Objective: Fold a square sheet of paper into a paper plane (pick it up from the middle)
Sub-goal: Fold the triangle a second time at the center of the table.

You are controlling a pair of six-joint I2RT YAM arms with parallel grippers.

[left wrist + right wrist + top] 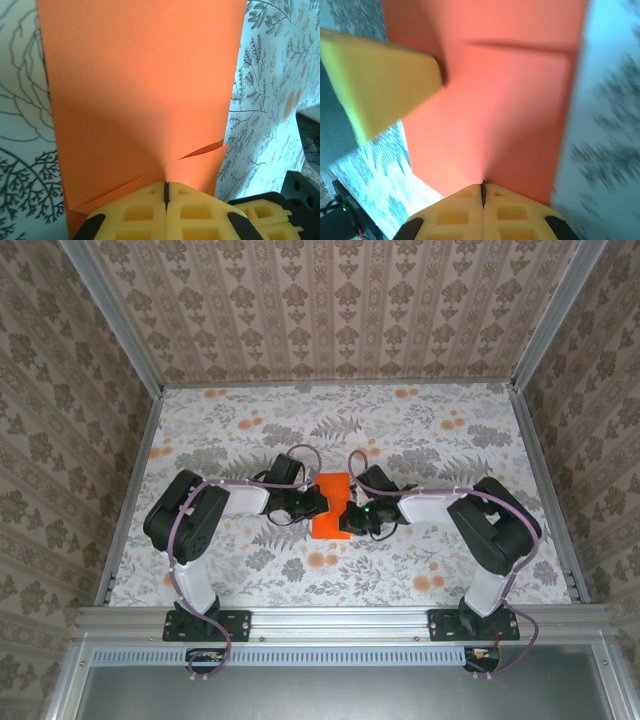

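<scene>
The square sheet of paper [331,492] is vivid orange and sits at mid-table between my two grippers, pinched in at its waist. My left gripper [320,503] comes in from the left and my right gripper [351,517] from the right. In the left wrist view the sheet [140,85] has creases that run into the tip of my left gripper [166,183], which is shut on it. In the right wrist view the sheet [510,100] meets my right gripper [483,184], also shut on it, with a left finger [380,80] alongside. The paper plane is not finished yet.
The floral tablecloth [240,435] covers the table inside patterned walls. An aluminium rail [340,620] runs along the near edge with both arm bases. Part of the right gripper's body [270,212] crowds the left wrist view's lower right.
</scene>
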